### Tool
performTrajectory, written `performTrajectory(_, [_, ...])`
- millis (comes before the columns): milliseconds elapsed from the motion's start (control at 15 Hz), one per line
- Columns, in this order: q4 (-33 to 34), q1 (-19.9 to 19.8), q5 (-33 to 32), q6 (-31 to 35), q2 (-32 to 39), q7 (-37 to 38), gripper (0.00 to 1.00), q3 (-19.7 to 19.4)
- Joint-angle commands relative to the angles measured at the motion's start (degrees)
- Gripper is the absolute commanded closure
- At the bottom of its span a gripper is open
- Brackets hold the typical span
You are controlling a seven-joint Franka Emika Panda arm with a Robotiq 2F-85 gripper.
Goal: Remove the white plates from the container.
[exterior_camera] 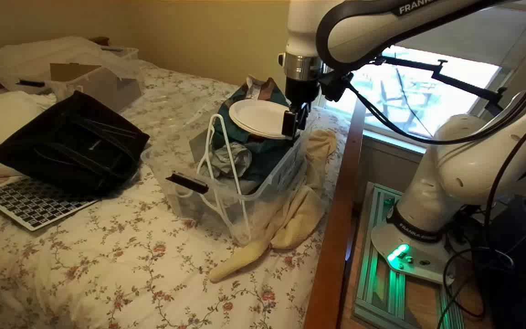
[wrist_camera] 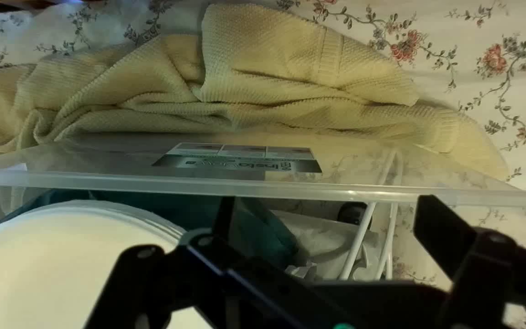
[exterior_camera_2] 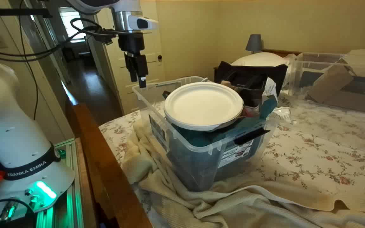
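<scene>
Round white plates [exterior_camera_2: 203, 104] lie stacked in the clear rectangular plastic container [exterior_camera_2: 192, 169]. The black two-fingered gripper [wrist_camera: 326, 208] hangs nearby, jaws wide apart.

Plates [exterior_camera_2: 203, 106] in container [exterior_camera_2: 193, 166] on bed [exterior_camera: 130, 274]

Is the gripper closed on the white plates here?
No: in the wrist view the gripper is open, with the white plates to one side of its opening.

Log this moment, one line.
black two-finger gripper: open, nothing held | round white plates: stacked over dark teal item in clear rectangular plastic bin | removal: not done
</scene>
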Motion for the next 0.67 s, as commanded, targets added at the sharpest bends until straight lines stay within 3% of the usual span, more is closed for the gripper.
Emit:
performTrajectory(0, [0.08,0.42,-0.2,-0.11,0.02,0.18,0.0,-0.38])
performTrajectory(267, [1.39,0.62,-1.39,-0.54,0.99,1.63,0.0,1.14])
performTrajectory(600, [5.38,0.33,-8.12,2.35,3.8,8.64,0.0,7.23])
